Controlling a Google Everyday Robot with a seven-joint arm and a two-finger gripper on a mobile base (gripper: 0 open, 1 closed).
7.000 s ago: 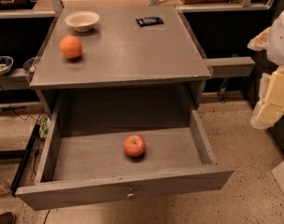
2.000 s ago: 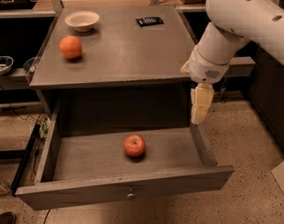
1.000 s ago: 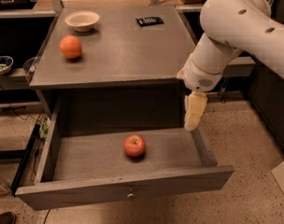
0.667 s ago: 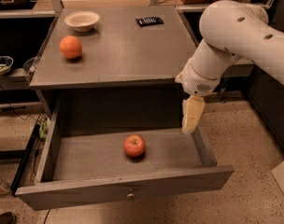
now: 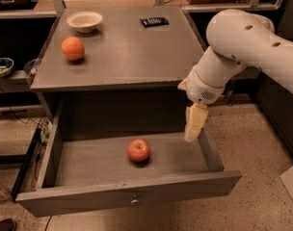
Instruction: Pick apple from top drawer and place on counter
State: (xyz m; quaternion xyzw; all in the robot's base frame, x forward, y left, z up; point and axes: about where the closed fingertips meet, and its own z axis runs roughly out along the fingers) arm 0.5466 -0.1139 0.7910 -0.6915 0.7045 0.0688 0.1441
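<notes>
The red-orange apple (image 5: 138, 150) lies on the floor of the open top drawer (image 5: 88, 160), near its middle. My gripper (image 5: 194, 127) hangs from the white arm over the drawer's right side, to the right of the apple and a little above it, pointing down. It holds nothing. The counter (image 5: 127, 47) is the grey cabinet top above the drawer.
On the counter sit a plain orange fruit (image 5: 73, 48) at the left, a white bowl (image 5: 85, 20) at the back left and a small black object (image 5: 153, 21) at the back. A side shelf with a bowl (image 5: 2, 67) stands at the far left.
My arm has swung in from the right and lowered. The gripper moved left and down to the drawer's right side, closer to the apple. The apple has not moved.
</notes>
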